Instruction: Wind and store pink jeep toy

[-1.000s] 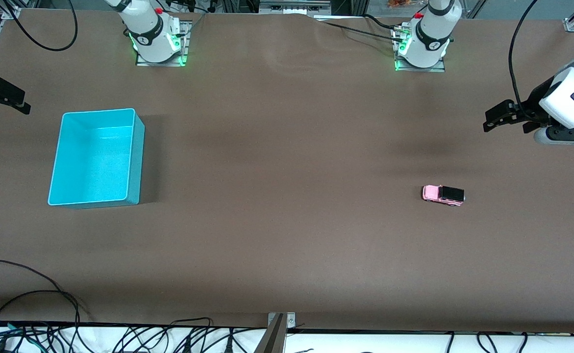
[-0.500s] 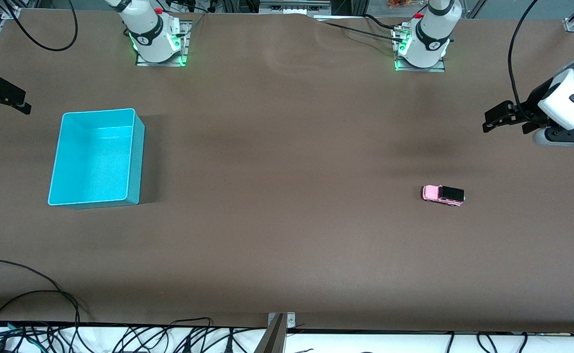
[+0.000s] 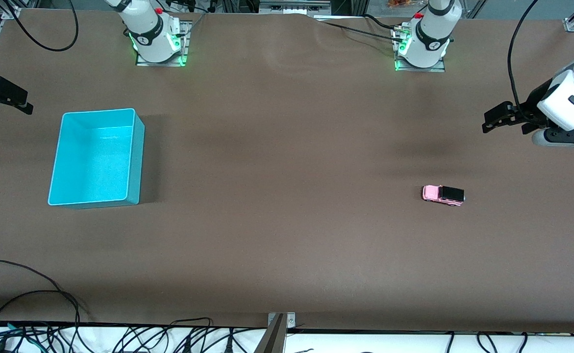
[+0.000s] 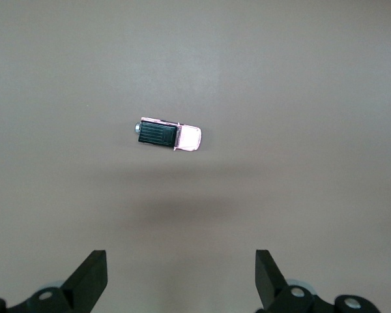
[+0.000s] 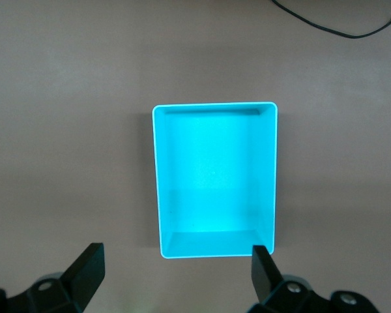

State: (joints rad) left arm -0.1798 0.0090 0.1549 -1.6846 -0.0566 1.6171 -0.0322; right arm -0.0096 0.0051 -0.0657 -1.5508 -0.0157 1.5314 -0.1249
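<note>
The pink jeep toy (image 3: 443, 195), light pink with a black roof, stands on its wheels on the brown table toward the left arm's end. It also shows in the left wrist view (image 4: 167, 135). My left gripper (image 3: 505, 123) hangs open and empty over the table's edge at the left arm's end, apart from the jeep; its fingers spread wide in its wrist view (image 4: 180, 277). My right gripper (image 3: 1, 108) is open and empty over the table's edge at the right arm's end, beside the turquoise bin (image 3: 135, 162). The bin (image 5: 158, 176) is empty.
Both arm bases (image 3: 157, 37) (image 3: 421, 44) stand along the table's edge farthest from the front camera. Loose black cables (image 3: 32, 294) lie at the table's edge nearest the front camera. A metal bracket (image 3: 281, 321) sits at the middle of that edge.
The left arm's wrist and the right gripper have hardly moved. The jeep and the bin have not moved.
</note>
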